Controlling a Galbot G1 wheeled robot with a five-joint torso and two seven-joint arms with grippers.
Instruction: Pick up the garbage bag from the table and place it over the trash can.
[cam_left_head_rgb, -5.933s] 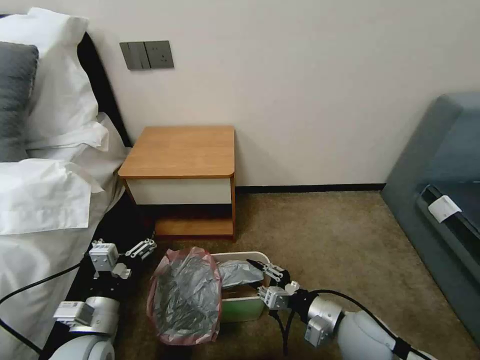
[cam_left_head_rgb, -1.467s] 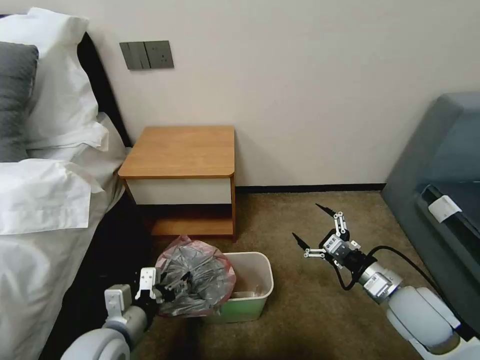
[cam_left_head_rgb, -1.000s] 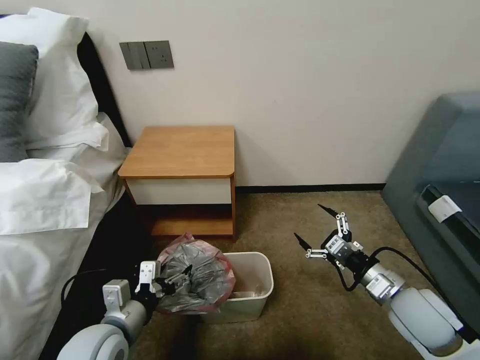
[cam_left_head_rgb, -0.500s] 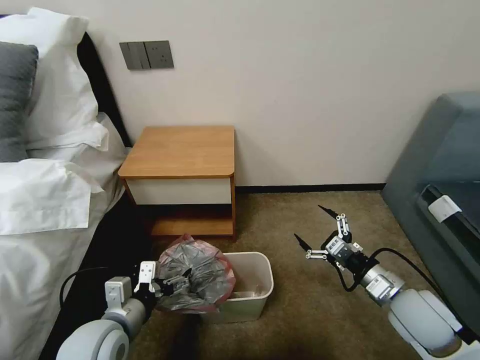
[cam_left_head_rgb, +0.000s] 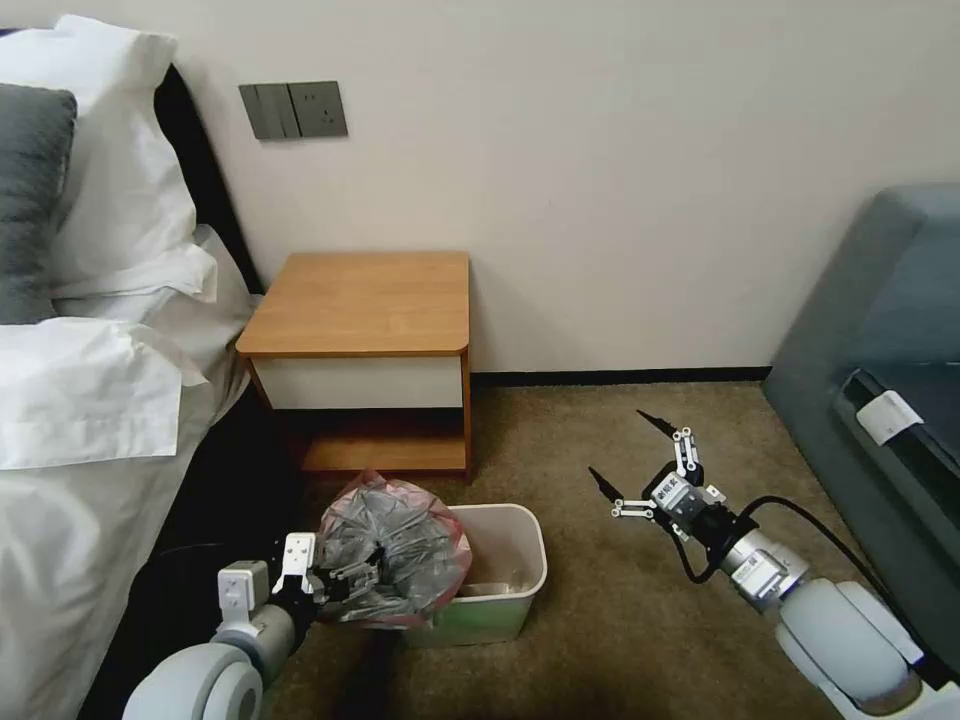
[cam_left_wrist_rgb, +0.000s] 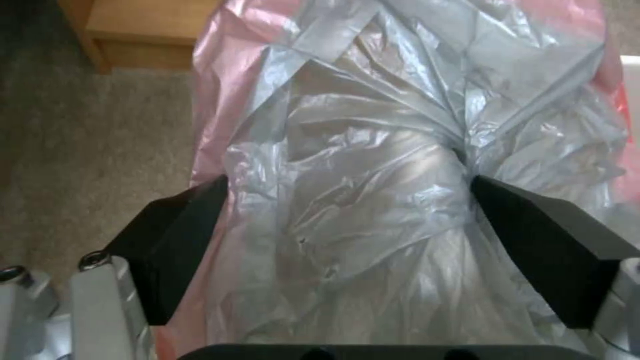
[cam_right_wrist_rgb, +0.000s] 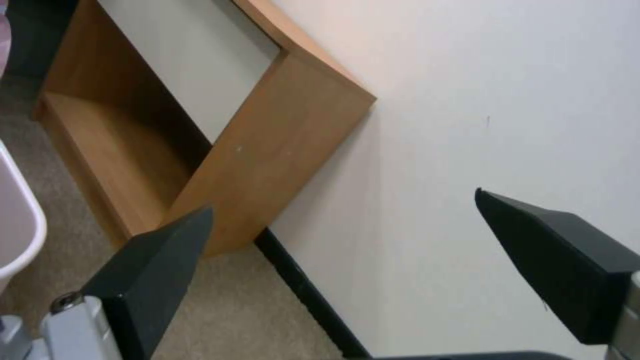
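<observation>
At near left, your left gripper (cam_left_head_rgb: 350, 580) sits low beside the bin (cam_left_head_rgb: 510, 580), its fingers (cam_left_wrist_rgb: 180, 240) spread wide with a bunch of bag (cam_left_wrist_rgb: 373, 200) film between them; whether they pinch it is unclear. The bag (cam_left_head_rgb: 395, 550) is a crumpled grey bundle, its pink rim draped over the bin's left end and reaching about halfway across; the right half of the bin mouth lies bare. Its mouth seems to tilt up and toward you, and its long axis appears to run roughly near to far, though the crumpling makes this uncertain. To do this step well, catch the pink rim, not the loose grey film, and draw it rightward over the bare rim. Behind stands the table (cam_left_head_rgb: 365, 300), top bare. At right, your right gripper (cam_left_head_rgb: 630, 455) hovers over carpet, wide open, holding nothing.
</observation>
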